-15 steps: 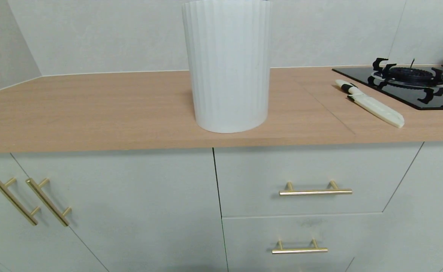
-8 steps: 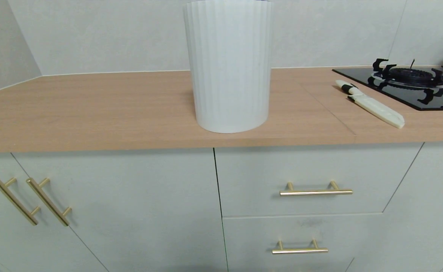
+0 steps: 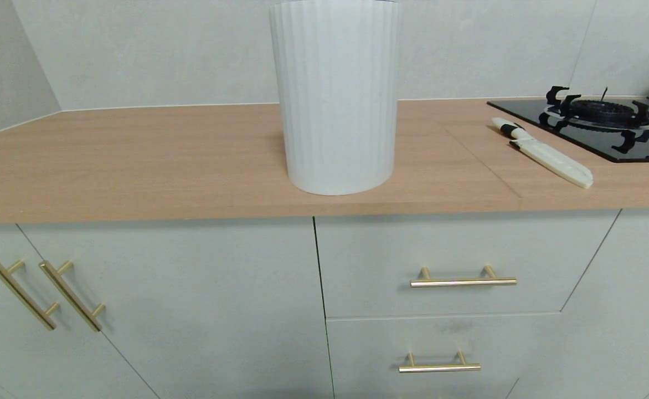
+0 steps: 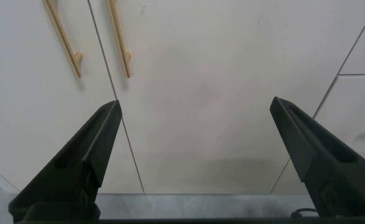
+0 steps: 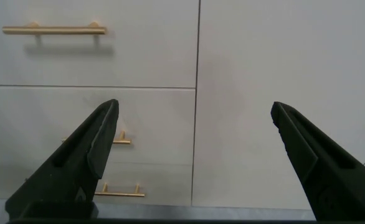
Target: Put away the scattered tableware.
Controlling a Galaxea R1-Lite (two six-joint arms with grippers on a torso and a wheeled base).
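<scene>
1 white ribbed container (image 3: 335, 100). 1 knife (image 3: 543, 152). 1 wood countertop (image 3: 136, 160). 1 hob (image 3: 596, 136) w/ 1 burner grate (image 3: 601, 108) in full view. 3 drawers: upper drawer (image 3: 369, 266), middle drawer, lower drawer (image 3: 369, 354). 5 brass bar handles total: 2 door handles (image 3: 71, 296) side by side, 3 drawer handles (image 3: 463, 281), 1 per drawer.

A long wood-grain countertop (image 3: 136, 160) runs along a pale grey wall (image 3: 164, 50), which meets a side wall (image 3: 3, 66) at the countertop's left end. Set into the countertop's right end is a black glass hob (image 3: 596, 138) with a black burner grate (image 3: 601, 108). Beneath the countertop, pale grey cupboard doors (image 3: 191, 305) with two brass bar handles (image 3: 71, 296) stand under its left part. Three stacked drawers (image 3: 457, 244) sit under its right part, each with a horizontal brass handle (image 3: 463, 282).
</scene>
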